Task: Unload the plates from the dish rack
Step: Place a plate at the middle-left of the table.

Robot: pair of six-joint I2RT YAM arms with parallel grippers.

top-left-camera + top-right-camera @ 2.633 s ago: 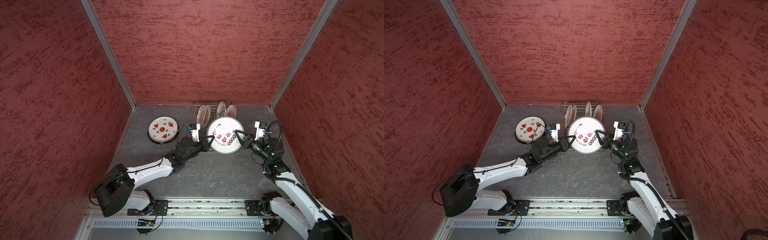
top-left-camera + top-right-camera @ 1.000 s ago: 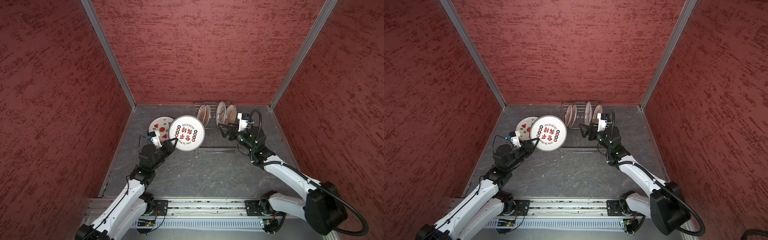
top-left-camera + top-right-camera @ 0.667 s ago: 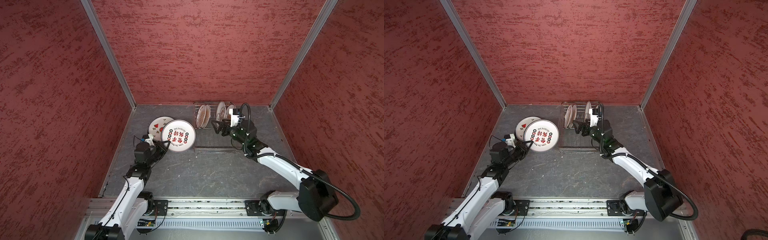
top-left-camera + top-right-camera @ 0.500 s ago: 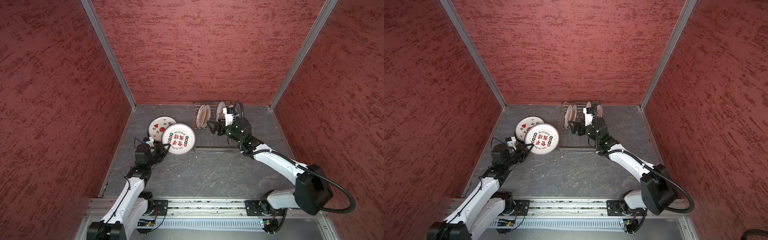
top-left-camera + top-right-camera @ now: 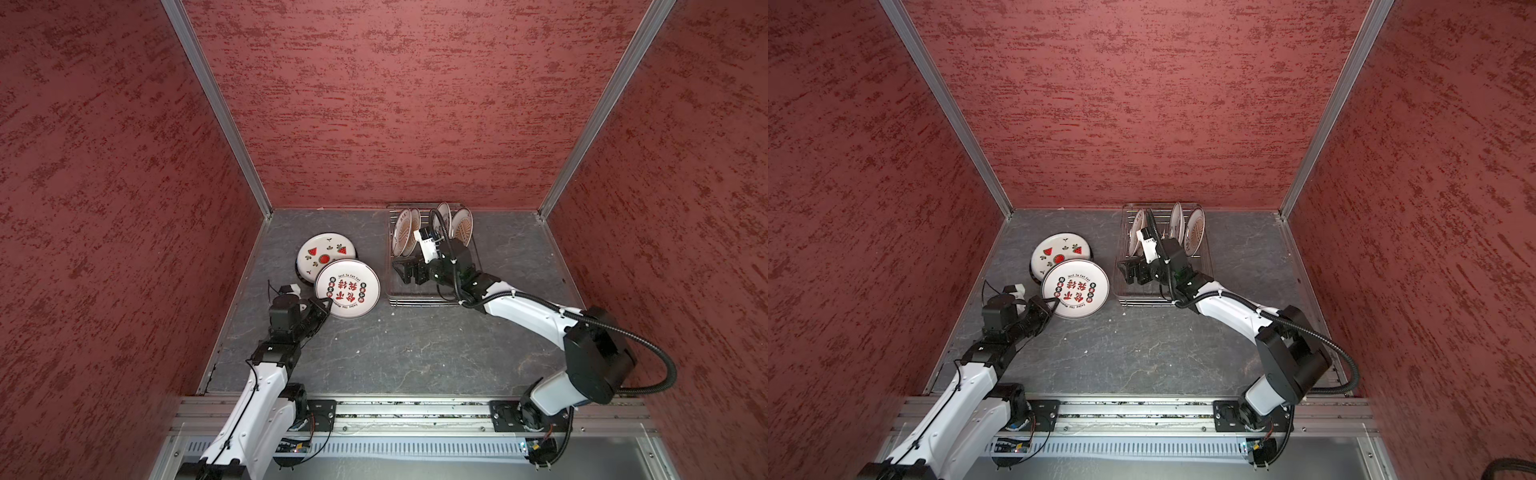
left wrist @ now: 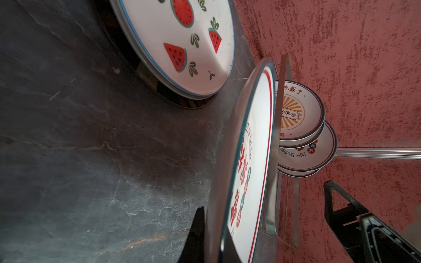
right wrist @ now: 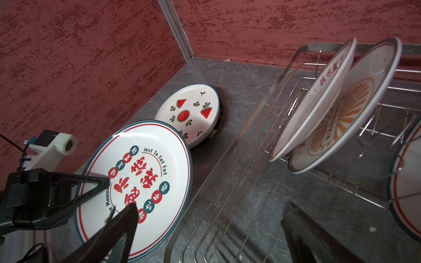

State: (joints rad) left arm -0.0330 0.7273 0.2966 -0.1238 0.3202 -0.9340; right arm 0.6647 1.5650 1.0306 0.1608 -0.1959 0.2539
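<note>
Right wrist view shows a glossy round plate (image 7: 136,182) beside a thin-wire dish rack (image 7: 276,85).

Lab robot cell, not a kitchen: red textured wall panels (image 5: 395,104) joined by aluminium corner profiles (image 5: 216,104), grey slate-look floor (image 5: 395,353), extrusion rail (image 5: 415,409) along its near edge, slotted cable duct (image 5: 395,449) below.

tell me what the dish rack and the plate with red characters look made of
The dish rack looks like polished steel wire: silvery, with bright reflections. The plate with red characters is likely glazed ceramic, maybe melamine: glossy white face, highlights, printed decoration.
</note>
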